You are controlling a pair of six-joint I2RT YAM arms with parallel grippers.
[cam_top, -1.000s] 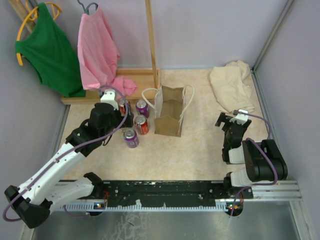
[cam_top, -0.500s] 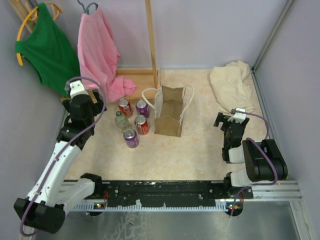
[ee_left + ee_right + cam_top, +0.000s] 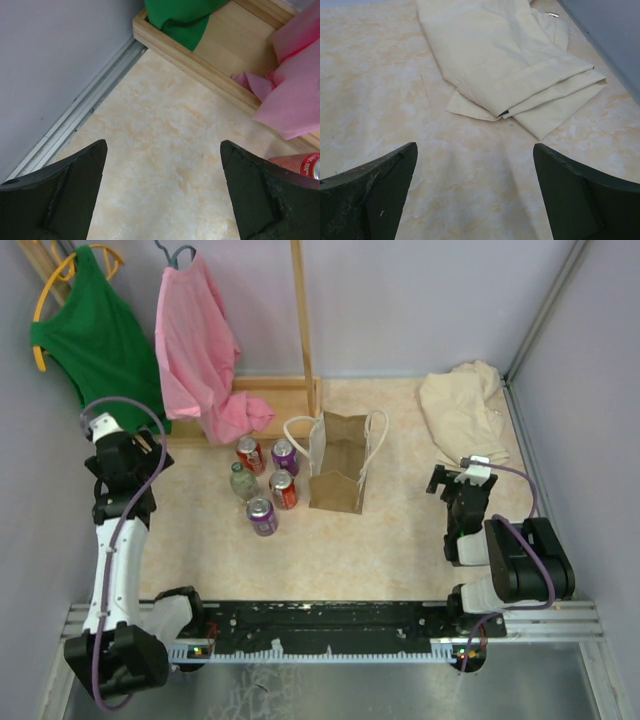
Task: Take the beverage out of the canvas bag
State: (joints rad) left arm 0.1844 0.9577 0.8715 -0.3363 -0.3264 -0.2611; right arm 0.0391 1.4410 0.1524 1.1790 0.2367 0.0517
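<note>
The canvas bag (image 3: 337, 472) stands upright in the middle of the floor, tan-brown with two white loop handles and its mouth open; no can shows inside it. Several beverage cans stand just left of it: a red one (image 3: 249, 453), a purple one (image 3: 285, 455), another red (image 3: 283, 490) and another purple (image 3: 262, 516), with a clear bottle among them. My left gripper (image 3: 143, 443) is open and empty by the left wall, well left of the cans. Its wrist view (image 3: 162, 145) shows bare floor and a red can (image 3: 300, 162) at the right edge. My right gripper (image 3: 452, 480) is open and empty, right of the bag.
A wooden rack base (image 3: 262, 400) with a pink garment (image 3: 200, 340) and a green garment (image 3: 95, 335) stands at the back left. A beige cloth heap (image 3: 462, 415) lies at the back right, ahead of the right gripper (image 3: 475, 146). Walls close in left and right.
My left arm has swung from beside the cans out to the left wall, its gripper open and empty. The right arm and the bag have not moved.
</note>
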